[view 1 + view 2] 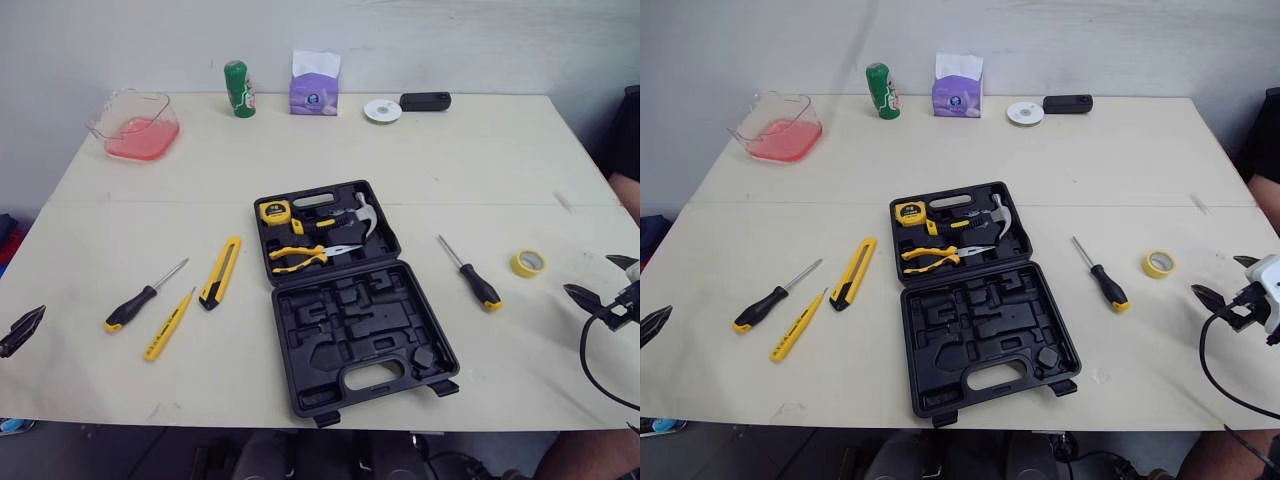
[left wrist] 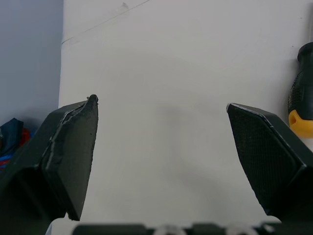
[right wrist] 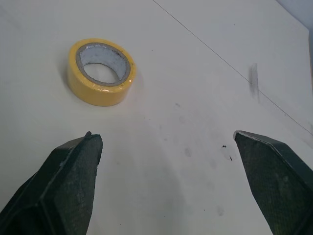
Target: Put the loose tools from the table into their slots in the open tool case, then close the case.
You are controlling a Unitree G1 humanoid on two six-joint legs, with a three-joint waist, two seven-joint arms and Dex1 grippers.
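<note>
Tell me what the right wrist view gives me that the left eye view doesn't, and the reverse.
Right wrist view adds the inner faces of the fingers on the open right gripper, and fine specks on the table. Left eye view adds the open tool case holding hammer, pliers and tape measure, plus two black-handled screwdrivers, a utility knife and a slim yellow screwdriver loose. Both show the yellow tape roll, gripper and table.
</note>
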